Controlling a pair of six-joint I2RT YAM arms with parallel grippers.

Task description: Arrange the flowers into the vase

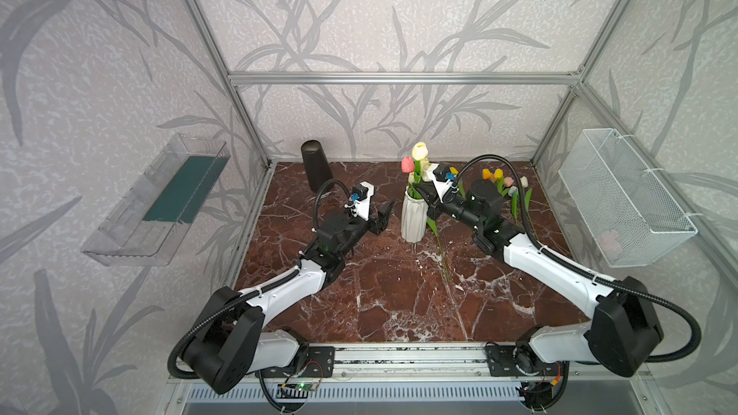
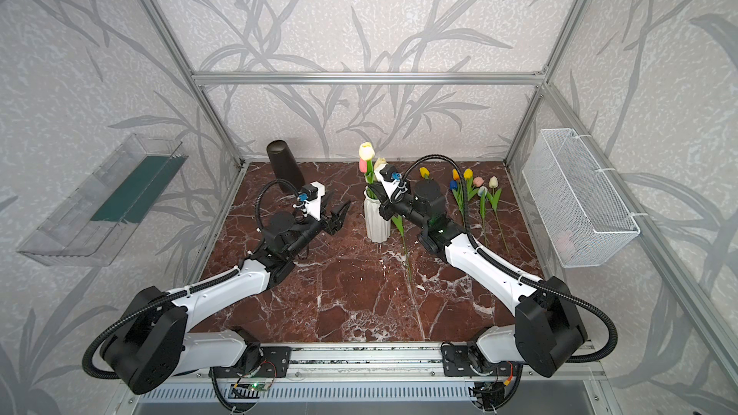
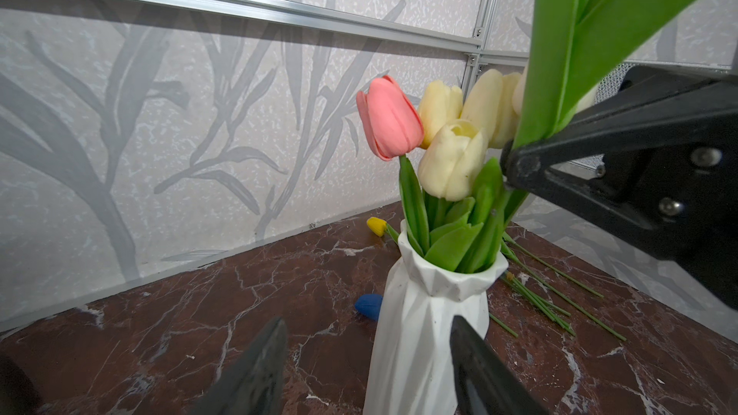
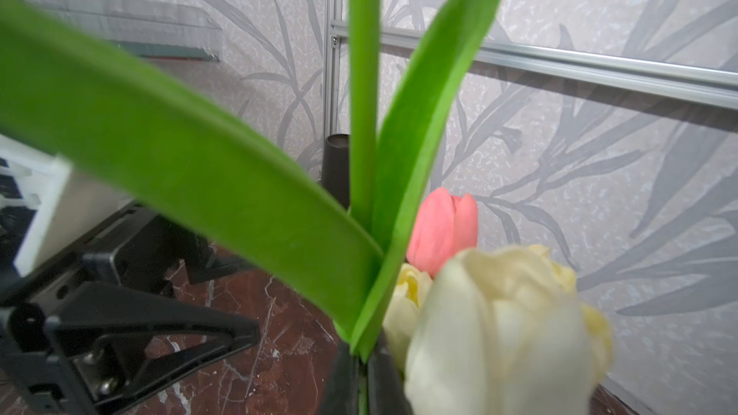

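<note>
A white faceted vase (image 1: pixel 412 220) (image 2: pixel 377 220) (image 3: pixel 423 313) stands mid-table holding a pink tulip (image 3: pixel 389 117) and cream tulips (image 3: pixel 453 161). My right gripper (image 4: pixel 363 377) (image 1: pixel 417 187) is shut on the green stem of a cream-yellow tulip (image 1: pixel 419 151) just above the vase mouth. That flower's long stem (image 1: pixel 439 249) goes down into the vase. My left gripper (image 1: pixel 384 214) (image 3: pixel 368 320) stands open beside the vase, apart from it, holding nothing. Several loose flowers (image 2: pixel 475 191) (image 1: pixel 504 185) lie at the back right.
A black cylinder (image 1: pixel 316 171) (image 2: pixel 284 169) stands at the back left. A clear plastic bin (image 1: pixel 159 201) hangs on the left wall and a white wire basket (image 1: pixel 623 197) on the right wall. Aluminium frame posts border the marble tabletop (image 1: pixel 399 305).
</note>
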